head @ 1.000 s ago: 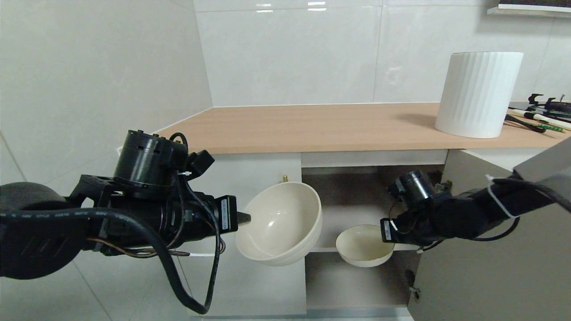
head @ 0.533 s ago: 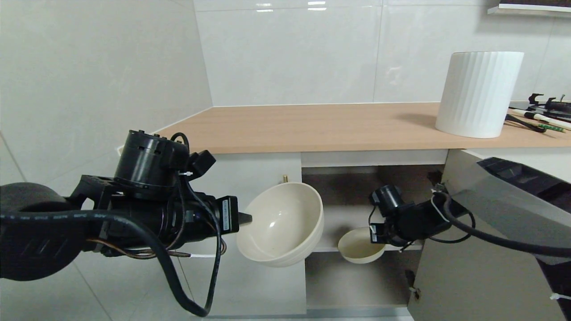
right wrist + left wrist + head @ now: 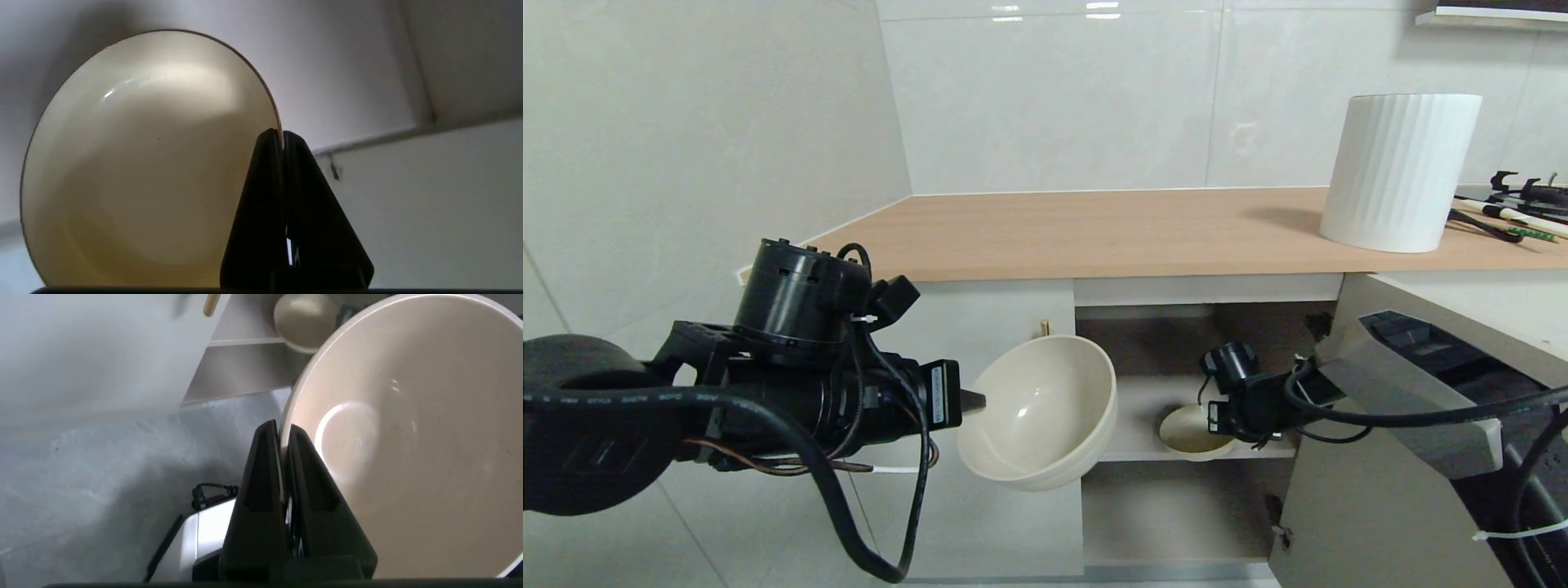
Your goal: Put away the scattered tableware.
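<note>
Presently: small bowl [image 3: 1186,431], rim pinched by right jaws, tilted at the cabinet shelf [image 3: 1135,408] right of lower centre, wants levelling and seating well back before release; large bowl [image 3: 1037,412], rim pinched by left jaws, hangs at lower centre.

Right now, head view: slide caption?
Left end effector grips a large bowl before the cabinet; right end effector holds a smaller bowl at the shelf.

Head above open cabinet [image 3: 1139,404]; wrists close.
</note>
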Tool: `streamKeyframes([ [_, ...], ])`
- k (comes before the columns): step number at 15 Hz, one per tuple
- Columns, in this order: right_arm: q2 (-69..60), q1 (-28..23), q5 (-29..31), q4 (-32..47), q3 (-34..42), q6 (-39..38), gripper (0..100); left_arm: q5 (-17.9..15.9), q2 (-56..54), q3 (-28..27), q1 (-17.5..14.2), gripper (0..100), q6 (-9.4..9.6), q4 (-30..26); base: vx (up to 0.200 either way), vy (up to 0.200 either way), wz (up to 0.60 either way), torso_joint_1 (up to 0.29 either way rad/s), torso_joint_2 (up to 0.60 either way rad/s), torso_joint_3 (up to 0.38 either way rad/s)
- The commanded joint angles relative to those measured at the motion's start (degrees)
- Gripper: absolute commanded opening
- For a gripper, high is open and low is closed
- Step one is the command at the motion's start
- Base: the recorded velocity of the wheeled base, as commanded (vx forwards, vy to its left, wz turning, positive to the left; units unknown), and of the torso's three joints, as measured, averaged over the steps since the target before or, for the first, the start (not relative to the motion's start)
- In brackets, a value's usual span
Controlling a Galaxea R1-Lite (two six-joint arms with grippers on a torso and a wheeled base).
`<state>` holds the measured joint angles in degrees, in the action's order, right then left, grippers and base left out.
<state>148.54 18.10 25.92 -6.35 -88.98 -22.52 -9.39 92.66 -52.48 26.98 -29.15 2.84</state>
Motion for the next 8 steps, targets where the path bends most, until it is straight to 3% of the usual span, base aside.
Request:
streamKeyframes([
  [1, 2.9, -0.2, 0.4, 0.0, -3.1, -1.5, 0, 0.0, 0.1, 0.0, 0.4, 0, -0.03, 0.0, 0.000, 0.000, 0.00, 0.000, 0.00, 0.000],
  [8, 4.8, -0.3, 1.9, 0.7, -8.2, -3.4, 0, 0.1, 0.9, 0.0, 0.4, 0, -0.03, 0.1, 0.000, 0.000, 0.00, 0.000, 0.00, 0.000],
])
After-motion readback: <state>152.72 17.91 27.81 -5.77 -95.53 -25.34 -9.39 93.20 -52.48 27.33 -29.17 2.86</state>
